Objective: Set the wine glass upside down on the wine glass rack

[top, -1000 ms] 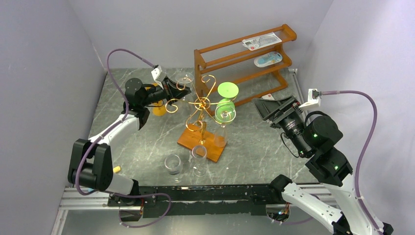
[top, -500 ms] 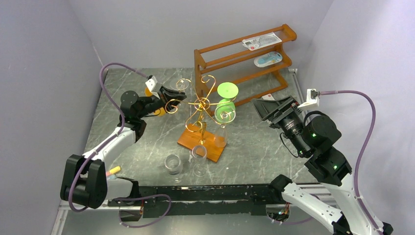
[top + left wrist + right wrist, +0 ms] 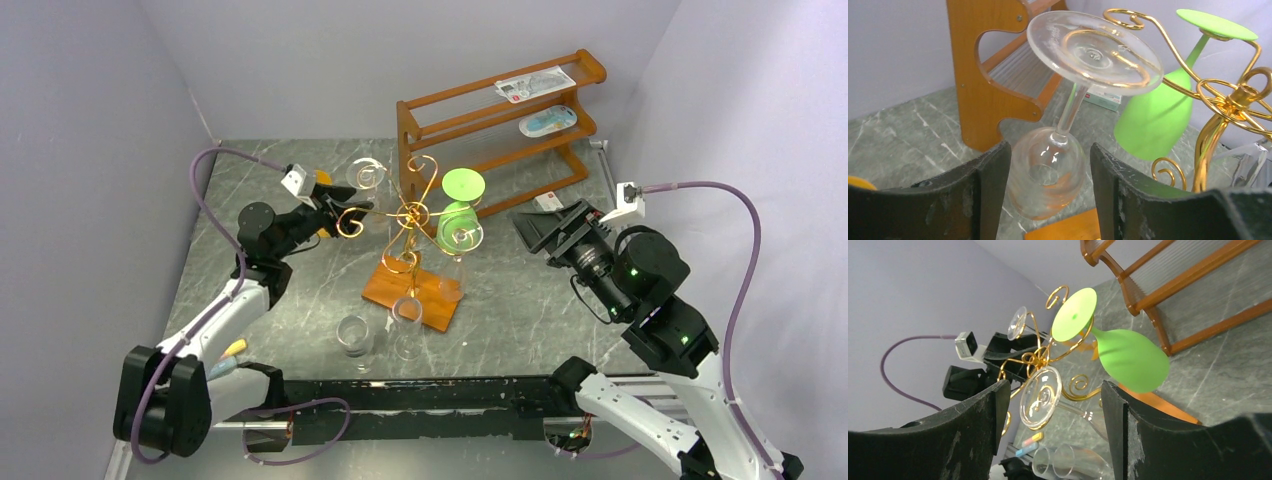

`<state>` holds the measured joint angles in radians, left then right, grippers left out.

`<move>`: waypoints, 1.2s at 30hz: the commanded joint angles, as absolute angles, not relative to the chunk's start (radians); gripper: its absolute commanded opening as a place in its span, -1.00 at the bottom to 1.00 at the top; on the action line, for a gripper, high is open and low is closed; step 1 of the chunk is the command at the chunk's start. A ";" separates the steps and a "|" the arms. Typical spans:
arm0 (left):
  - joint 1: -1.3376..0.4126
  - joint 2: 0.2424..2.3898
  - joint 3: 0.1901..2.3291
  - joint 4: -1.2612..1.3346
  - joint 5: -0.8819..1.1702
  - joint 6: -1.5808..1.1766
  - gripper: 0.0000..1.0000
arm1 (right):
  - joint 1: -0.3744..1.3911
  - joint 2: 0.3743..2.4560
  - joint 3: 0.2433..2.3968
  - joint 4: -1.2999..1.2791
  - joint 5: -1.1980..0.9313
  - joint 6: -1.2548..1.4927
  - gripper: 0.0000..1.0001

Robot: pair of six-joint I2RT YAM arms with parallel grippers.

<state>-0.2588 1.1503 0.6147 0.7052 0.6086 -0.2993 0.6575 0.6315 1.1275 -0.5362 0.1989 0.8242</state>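
The left claw [image 3: 1048, 165] stands open on either side of the clear wine glass [image 3: 1093, 52], not gripping it. The glass hangs upside down on the wine glass rack [image 3: 1213, 135]. Three glasses hang there, counting a green glass [image 3: 1148, 115] and a second clear glass [image 3: 1040, 397]. The right claw [image 3: 1055, 385] gapes wide and holds nothing. Two upright glasses [image 3: 355, 335] stand on the tabletop [image 3: 520, 300].

Clear wine glass [image 3: 1045, 172] hung upside down on the rack's left side, foot caught on a curled arm, bowl down, slightly tilted. Wine glass rack [image 3: 410, 213], a gold wire tree on an orange-brown base, stood upright mid-table [image 3: 520, 300].
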 commanded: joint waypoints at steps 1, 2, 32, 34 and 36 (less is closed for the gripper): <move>-0.262 1.080 0.592 0.626 0.514 -0.307 0.29 | 0.660 0.635 1.164 -0.573 0.177 0.760 0.42; -0.262 1.062 0.593 0.599 0.501 -0.306 0.31 | 0.660 0.641 1.172 -0.577 0.173 0.748 0.42; -0.262 0.832 0.939 -0.446 -0.009 -0.315 0.54 | 0.661 0.903 1.399 -0.682 -0.265 0.245 0.44; -0.262 0.833 0.971 -0.450 0.011 -0.315 0.57 | 0.660 0.933 1.447 -0.724 -0.307 0.202 0.39; -0.262 0.841 1.003 -0.456 0.016 -0.316 0.70 | 0.661 0.949 1.483 -0.751 -0.340 0.161 0.37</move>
<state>-0.2592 0.8463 0.9272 -0.4080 0.0273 -0.3115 0.6575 0.9195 1.4170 -0.6636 -0.2192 0.2863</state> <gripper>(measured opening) 0.792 0.694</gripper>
